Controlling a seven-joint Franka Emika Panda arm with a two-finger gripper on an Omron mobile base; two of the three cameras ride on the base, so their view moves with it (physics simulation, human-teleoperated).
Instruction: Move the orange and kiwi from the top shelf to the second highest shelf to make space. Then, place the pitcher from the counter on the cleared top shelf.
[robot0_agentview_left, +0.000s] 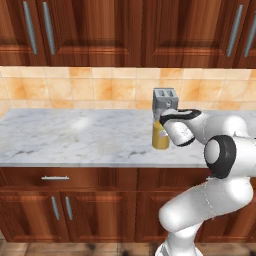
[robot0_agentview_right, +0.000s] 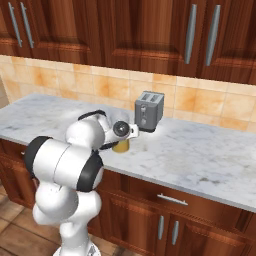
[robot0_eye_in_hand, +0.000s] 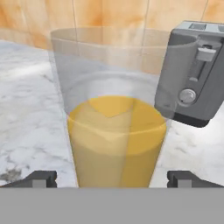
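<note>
The jaws of the gripper (robot0_eye_in_hand: 112, 178) stand spread wide, one dark tip on each side of the pitcher (robot0_eye_in_hand: 114, 127), which sits between them on the counter (robot0_agentview_left: 75, 137), not yet clasped. The risk, as I judge it, is a tip clipping the clear wall as the jaws close off-centre, tilting the pitcher and slopping the yellow-orange liquid (it fills the lower part). Just beyond the jaws, to one side, stands the toaster (robot0_eye_in_hand: 194, 72); a wide swing on lifting could knock it. Count: one pitcher, one toaster, one gripper with two fingertips.
</note>
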